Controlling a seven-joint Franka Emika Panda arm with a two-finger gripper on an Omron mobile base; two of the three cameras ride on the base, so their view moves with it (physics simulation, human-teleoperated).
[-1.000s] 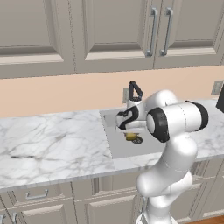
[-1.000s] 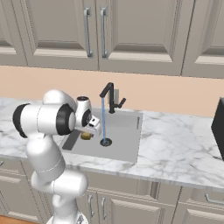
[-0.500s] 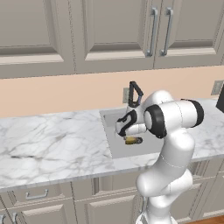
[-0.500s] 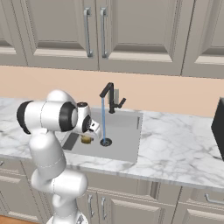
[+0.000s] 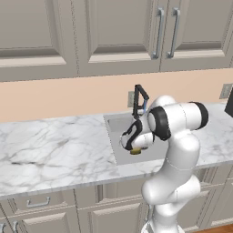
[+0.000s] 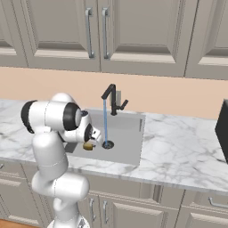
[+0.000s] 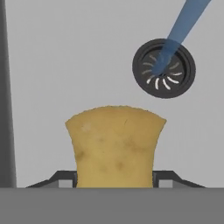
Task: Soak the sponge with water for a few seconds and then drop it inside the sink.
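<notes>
My gripper (image 7: 115, 179) is shut on the sponge (image 7: 115, 146), a yellow-orange block with pinched sides held upright between the fingertips. It hangs low over the grey sink (image 7: 65, 65), clear of the water (image 7: 183, 26), which falls into the round drain (image 7: 164, 68) to its upper right. From the right base, the sponge (image 6: 88, 145) sits just left of the water (image 6: 105, 122) under the black faucet (image 6: 112, 97). From the left base, the sponge (image 5: 135, 151) peeks out below the gripper (image 5: 135, 146) over the sink (image 5: 119, 125).
White marble counter (image 5: 54, 145) runs around the basin on both sides. A dark appliance (image 6: 222, 133) stands at the far right of the counter. Wall cabinets (image 6: 98, 31) hang well above. The sink's left wall (image 7: 6, 87) is close beside the sponge.
The hand has sunk a little lower and nearer the sink's front, carrying the sponge with it. The water keeps running into the drain.
</notes>
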